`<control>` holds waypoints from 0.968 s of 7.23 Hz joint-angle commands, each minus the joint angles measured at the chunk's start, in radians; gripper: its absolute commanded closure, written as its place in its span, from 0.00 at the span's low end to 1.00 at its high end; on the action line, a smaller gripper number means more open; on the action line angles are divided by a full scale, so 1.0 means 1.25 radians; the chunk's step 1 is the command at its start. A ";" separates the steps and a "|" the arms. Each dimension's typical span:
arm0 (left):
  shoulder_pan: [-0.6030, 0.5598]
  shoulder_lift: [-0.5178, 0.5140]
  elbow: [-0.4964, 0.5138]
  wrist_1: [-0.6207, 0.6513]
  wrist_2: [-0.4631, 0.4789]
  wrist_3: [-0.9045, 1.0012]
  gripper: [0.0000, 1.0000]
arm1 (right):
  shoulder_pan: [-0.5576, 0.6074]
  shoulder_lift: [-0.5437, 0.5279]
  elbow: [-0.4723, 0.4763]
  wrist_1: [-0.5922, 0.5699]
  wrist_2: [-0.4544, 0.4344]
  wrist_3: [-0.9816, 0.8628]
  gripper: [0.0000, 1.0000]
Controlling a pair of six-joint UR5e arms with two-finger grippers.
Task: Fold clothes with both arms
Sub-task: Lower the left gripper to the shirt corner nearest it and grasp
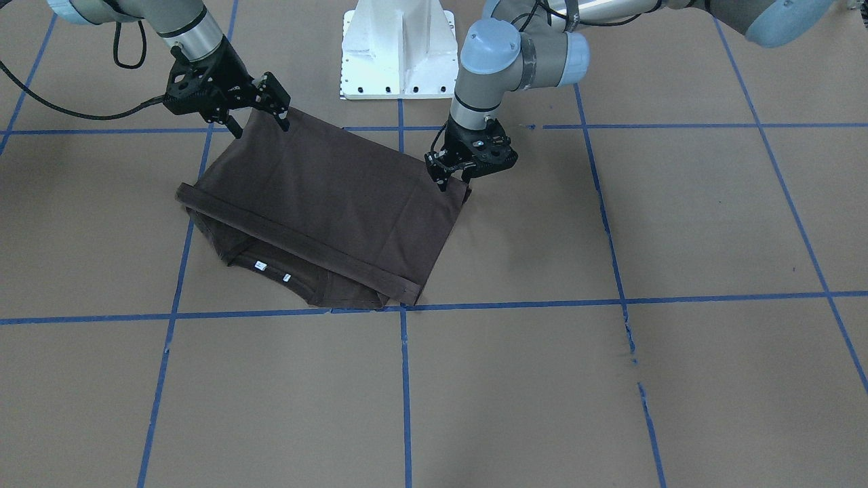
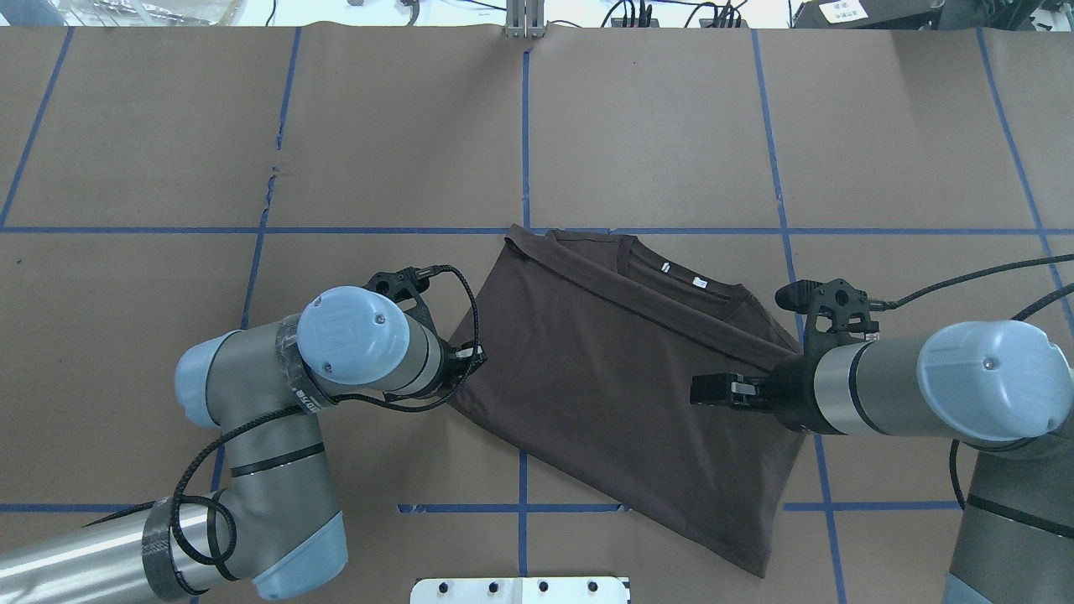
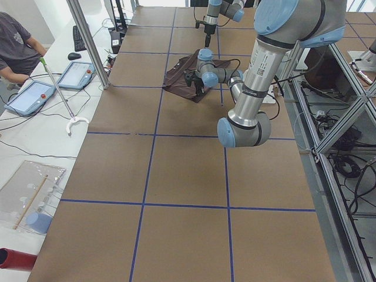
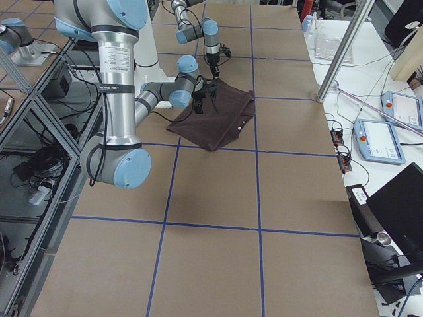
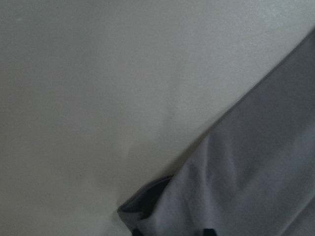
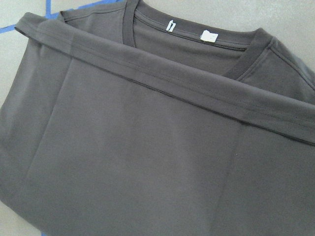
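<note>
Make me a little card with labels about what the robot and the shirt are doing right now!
shirt: dark brown T-shirt, folded over so its hem lies just below the collar
shirt position: lying flat on the brown table
left end effector: at one fold corner, grip unclear
right end effector: open, at the other fold corner
between the arms: white base pedestal

table (image 2: 671, 126): brown paper, blue tape grid | side bench (image 3: 35, 135): white, cluttered

Brown blue-taped table (image 2: 671, 126) bearing folded dark T-shirt (image 2: 604, 369), white pedestal (image 1: 397, 51).
</note>
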 commanded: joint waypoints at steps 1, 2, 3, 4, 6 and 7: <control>-0.037 -0.001 -0.066 0.072 -0.002 0.002 1.00 | 0.013 0.007 0.008 0.000 0.004 0.000 0.00; -0.047 -0.001 -0.055 0.074 0.000 0.012 1.00 | 0.016 0.015 -0.001 -0.002 0.004 -0.001 0.00; -0.047 0.000 -0.040 0.073 -0.003 0.015 1.00 | 0.013 0.016 -0.013 -0.002 0.005 -0.001 0.00; -0.046 0.002 -0.038 0.072 -0.005 0.015 0.48 | 0.014 0.018 -0.005 -0.002 0.005 0.000 0.00; -0.041 -0.020 0.040 0.040 -0.005 0.002 0.00 | 0.014 0.018 -0.015 -0.002 0.010 -0.001 0.00; -0.027 -0.022 0.043 0.040 -0.008 -0.009 0.00 | 0.014 0.018 -0.015 -0.002 0.010 -0.001 0.00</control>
